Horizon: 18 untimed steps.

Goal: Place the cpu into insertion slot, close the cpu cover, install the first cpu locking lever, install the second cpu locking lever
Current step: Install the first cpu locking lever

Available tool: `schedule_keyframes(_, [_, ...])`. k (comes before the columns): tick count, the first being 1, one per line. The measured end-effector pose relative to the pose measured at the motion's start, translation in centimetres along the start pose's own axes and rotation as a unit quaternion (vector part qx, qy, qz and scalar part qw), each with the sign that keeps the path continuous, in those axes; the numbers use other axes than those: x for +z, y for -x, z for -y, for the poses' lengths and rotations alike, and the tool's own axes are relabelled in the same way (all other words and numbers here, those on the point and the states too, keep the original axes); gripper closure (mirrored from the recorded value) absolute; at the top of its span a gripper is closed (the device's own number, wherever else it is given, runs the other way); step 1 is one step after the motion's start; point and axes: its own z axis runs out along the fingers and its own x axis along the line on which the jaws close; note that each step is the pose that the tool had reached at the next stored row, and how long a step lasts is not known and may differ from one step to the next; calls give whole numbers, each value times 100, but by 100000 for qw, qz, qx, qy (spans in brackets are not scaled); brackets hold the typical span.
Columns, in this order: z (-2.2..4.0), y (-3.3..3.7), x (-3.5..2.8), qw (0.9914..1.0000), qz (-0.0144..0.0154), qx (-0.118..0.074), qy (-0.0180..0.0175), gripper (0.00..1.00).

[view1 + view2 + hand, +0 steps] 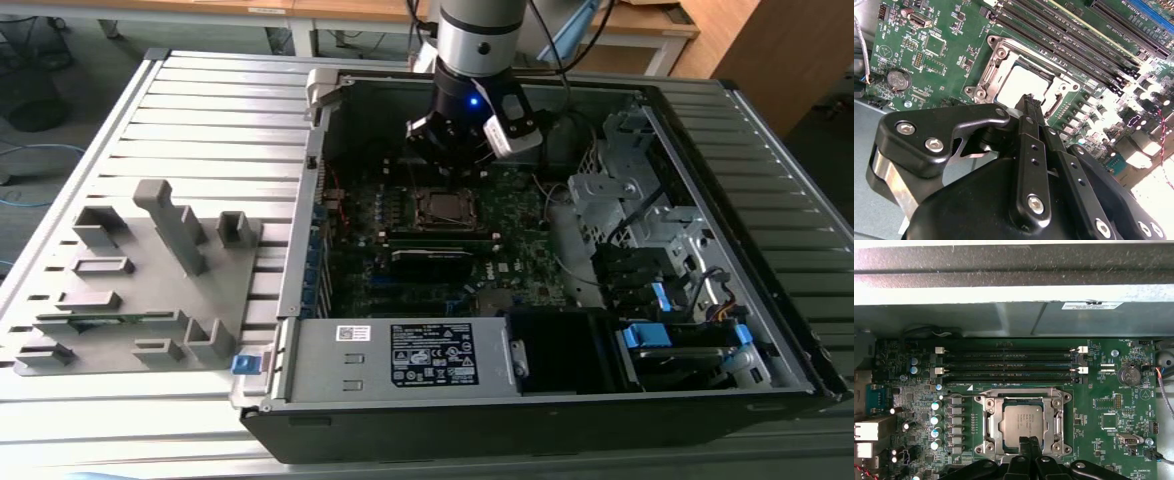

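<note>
Slatted grey tabletop point(160, 110) carries an open computer case point(534, 430) lying on its side, its green circuit board point(1104, 385) facing up. On that board the cpu point(1023, 424) lies flat and face up in the insertion slot point(1024, 391), apparently fully seated, since its silvery face sits level inside the rim. Being square, it has no real long axis; two of its edges run parallel to the long memory slots point(1009, 360) just beside the socket. The cpu cover point(988, 425) looks to be down flat around the chip, its window leaving the metal face bare while the frame bears on the edges. Whether either locking lever is hooked I cannot tell. In both wrist views the gripper point(1029, 442) hangs just above the chip's near edge, its fingers point(1026, 130) drawn together with nothing between them, probably so the narrow tip can press rather than grasp. Well apart, at the exterior view's left, stands a grey parts fixture point(120, 280).
</note>
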Motion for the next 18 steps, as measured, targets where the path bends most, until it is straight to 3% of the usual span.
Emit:
schedule_keyframes(13, [0, 0, -8, 100000, 1, -9, -2, 89])
schedule_keyframes(18, [1, -43, -5, 100000, 3, -4, 2, 89])
